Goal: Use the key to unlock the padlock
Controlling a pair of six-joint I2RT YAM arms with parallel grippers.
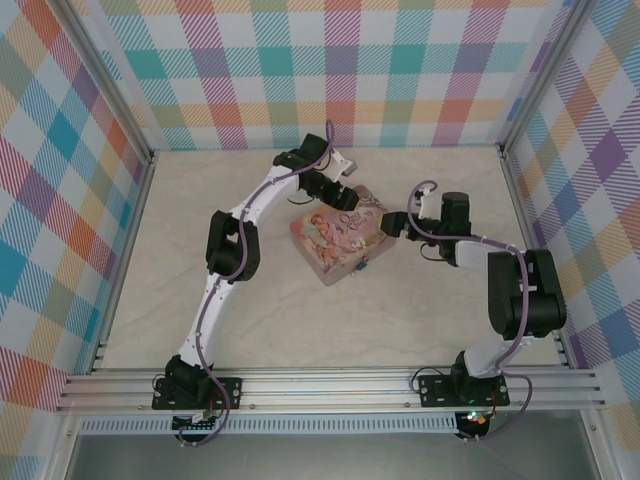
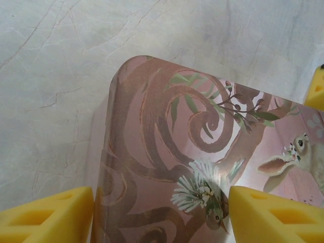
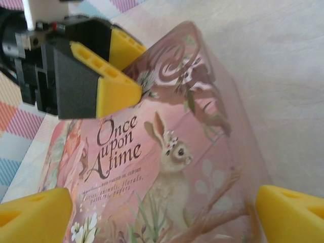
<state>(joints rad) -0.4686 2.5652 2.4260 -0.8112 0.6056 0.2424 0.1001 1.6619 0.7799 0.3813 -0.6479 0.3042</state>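
tin (image 1: 335, 240) on desk (image 1: 242, 309) | left tool (image 1: 352, 198) at its 1 o'clock corner, jaws apart | right tool (image 1: 393, 222) at 2 o'clock, jaws apart | padlock (image 1: 364, 268) at tin's 4 o'clock edge

Bright, even light; faint shadows; sheen on the pink tin (image 2: 152, 167); foreground soft.

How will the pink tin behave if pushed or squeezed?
The pink tin looks rigid, so it probably won't flex. Its glossy lid may be slippery. Lying flat and broad on the table, it should slide rather than tip.
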